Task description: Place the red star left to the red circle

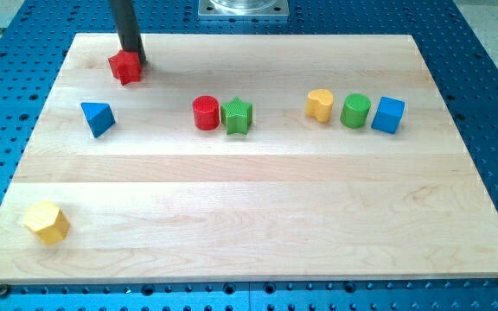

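The red star (pixel 125 66) lies near the board's top left corner. My tip (pixel 135 59) touches the star's upper right side; the dark rod rises from there to the view's top. The red circle (pixel 206 112), a short cylinder, stands left of the board's centre, well to the right of and below the star. A green star (pixel 238 116) touches the red circle's right side.
A blue triangle (pixel 98 117) lies below the red star, left of the red circle. A yellow block (pixel 319 104), a green cylinder (pixel 355 111) and a blue cube (pixel 388 115) form a row at right. A yellow hexagon (pixel 47 223) sits at bottom left. Wooden board (pixel 258 216).
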Motion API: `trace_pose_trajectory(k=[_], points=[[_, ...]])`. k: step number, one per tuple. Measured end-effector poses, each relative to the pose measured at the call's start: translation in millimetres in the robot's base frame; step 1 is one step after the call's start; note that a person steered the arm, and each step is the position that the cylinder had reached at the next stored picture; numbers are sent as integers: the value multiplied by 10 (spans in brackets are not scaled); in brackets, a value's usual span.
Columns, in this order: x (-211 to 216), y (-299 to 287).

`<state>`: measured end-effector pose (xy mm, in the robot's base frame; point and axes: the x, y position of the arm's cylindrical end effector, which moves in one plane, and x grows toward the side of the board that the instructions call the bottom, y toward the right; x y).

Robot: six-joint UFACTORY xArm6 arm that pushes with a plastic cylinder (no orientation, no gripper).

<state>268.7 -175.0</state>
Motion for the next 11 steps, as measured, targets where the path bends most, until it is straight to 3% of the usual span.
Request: trace_pose_trajectory(k=[2, 3, 5, 8, 9, 11], points=[[-338, -475], [34, -619], [506, 101], [811, 119], [575, 275], [960, 453]])
